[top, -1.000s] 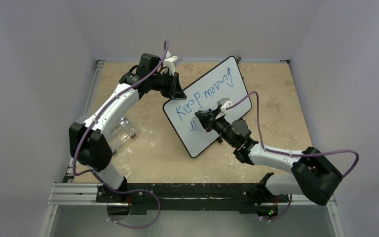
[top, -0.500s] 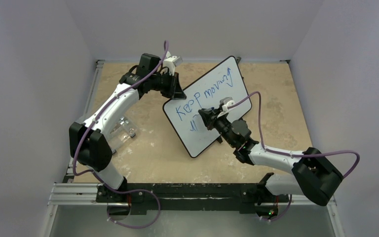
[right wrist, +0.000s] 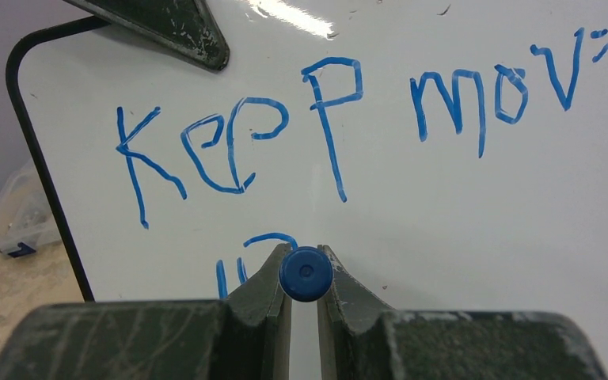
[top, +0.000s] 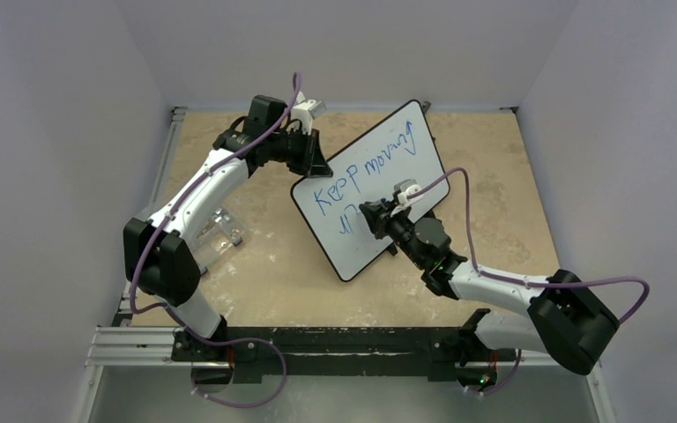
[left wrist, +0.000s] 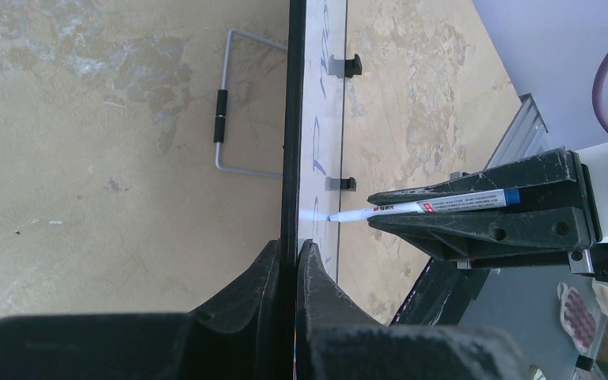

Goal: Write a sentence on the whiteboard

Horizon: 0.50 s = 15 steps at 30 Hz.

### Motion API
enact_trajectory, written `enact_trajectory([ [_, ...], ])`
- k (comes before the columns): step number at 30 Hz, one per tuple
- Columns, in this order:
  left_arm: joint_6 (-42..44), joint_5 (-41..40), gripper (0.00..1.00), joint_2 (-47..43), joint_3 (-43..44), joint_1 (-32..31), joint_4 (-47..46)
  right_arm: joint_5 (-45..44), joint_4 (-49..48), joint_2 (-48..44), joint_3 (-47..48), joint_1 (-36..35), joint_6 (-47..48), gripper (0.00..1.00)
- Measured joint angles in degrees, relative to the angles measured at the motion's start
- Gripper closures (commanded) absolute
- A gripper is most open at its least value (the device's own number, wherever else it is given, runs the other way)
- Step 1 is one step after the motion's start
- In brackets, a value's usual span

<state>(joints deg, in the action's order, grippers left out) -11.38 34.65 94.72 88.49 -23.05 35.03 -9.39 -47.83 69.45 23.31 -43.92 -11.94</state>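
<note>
**Marker on the board, board held at its rim**

My right pincer (right wrist: 304,255) is clamped on a slim white marker with a blue end cap (right wrist: 305,274), one finger on each side of the barrel. From the left wrist view, the marker (left wrist: 435,205) lies level between those black fingers, and its tip touches the writing face.

That face belongs to the large glossy white whiteboard with a thin black rim and rounded corners (top: 405,154). It stands propped and turned at an angle at the middle of the beige stone-patterned table (top: 264,264). The tip meets it low on the face, below the first line.

The sentence in blue handwritten letters (right wrist: 324,127) reads "Keep moving" across the board. A few blue strokes of a second line show just left of my right fingers.

My left pincer (left wrist: 293,252) is closed on the whiteboard's black rim, near the corner above the "K". Behind the board lies a bent grey wire stand (left wrist: 229,103). Well to the left on the table sits a clear plastic packet (top: 220,231).
</note>
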Motion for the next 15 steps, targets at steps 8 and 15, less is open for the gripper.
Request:
enact_trajectory([
  [8, 0.04, -0.02, 1.00, 0.00, 0.00, 0.02, -0.02, 3.67, -0.70, 0.24, -0.70, 0.04, -0.94, 1.00],
  [15, 0.46, 0.00, 1.00, 0.00, 0.00, 0.07, -0.07, 8.22, -3.26, 2.03, -0.68, 0.02, -2.71, 1.00],
])
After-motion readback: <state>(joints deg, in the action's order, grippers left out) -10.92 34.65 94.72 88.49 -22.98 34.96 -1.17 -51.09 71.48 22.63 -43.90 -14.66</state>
